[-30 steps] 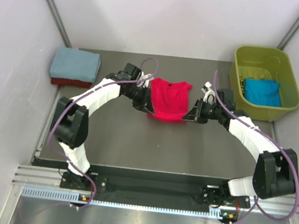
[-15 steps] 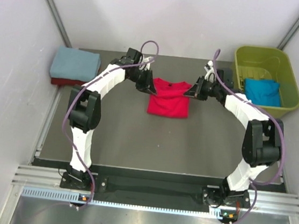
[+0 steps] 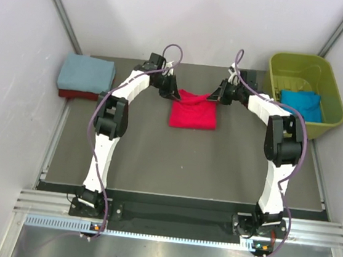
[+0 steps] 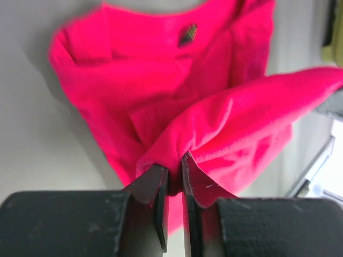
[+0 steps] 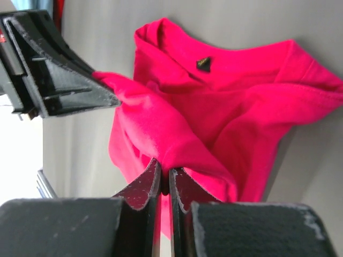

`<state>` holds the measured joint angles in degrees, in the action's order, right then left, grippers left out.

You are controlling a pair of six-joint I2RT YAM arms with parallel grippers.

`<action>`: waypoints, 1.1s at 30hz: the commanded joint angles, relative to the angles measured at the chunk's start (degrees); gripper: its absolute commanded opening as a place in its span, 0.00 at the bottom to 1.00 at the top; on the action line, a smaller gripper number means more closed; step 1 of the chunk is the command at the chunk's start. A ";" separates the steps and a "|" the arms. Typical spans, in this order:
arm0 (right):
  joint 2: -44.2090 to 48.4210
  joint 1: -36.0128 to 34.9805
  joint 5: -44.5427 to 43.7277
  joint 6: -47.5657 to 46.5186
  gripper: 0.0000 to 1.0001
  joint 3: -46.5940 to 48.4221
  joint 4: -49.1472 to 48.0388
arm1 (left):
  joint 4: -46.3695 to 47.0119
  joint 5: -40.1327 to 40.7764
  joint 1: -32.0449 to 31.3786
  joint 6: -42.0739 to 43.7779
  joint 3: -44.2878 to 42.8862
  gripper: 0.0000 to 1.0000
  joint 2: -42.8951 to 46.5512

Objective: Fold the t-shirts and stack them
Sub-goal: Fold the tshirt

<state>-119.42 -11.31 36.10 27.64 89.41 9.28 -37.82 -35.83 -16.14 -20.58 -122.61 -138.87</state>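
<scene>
The bright red t-shirt (image 3: 193, 112) sits at the far middle of the dark table (image 3: 185, 167), most of it lying flat, with its hem edge lifted into a taut ridge between the two arms. Both arms reach long from the near edge and bend in toward each other at the far end, almost mirror images. The left gripper (image 3: 173, 94) pinches one end of that ridge, its black jaws narrowed onto a bunched fold of cloth. The right gripper (image 3: 217, 95) has the other end, jaws nearly together with red cloth squeezed between. Up close the fabric is a soft matte knit, draping in rounded folds, with a small dark neck label (image 5: 203, 63) showing. At far left a blue-grey tee (image 3: 86, 73) lies folded on a dark red tee (image 3: 75, 94). At far right a bright blue tee (image 3: 301, 104) sits inside the smooth olive-green tub (image 3: 303, 61).
</scene>
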 commanded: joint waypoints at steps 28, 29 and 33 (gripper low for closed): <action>2.78 0.68 -3.58 -0.14 0.56 3.24 -4.88 | 6.63 2.00 4.27 -2.89 0.25 0.63 4.39; 2.96 0.59 -3.32 -0.04 0.56 1.66 -4.97 | 5.84 2.08 5.06 -2.98 2.87 0.63 4.40; 3.14 -0.29 -2.79 -0.22 0.56 -1.68 -4.88 | 5.48 1.56 6.73 -4.11 7.72 0.63 3.35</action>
<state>-119.59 -11.14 31.99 27.24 89.73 7.22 -31.53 -33.39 -10.76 -23.46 -118.34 -136.88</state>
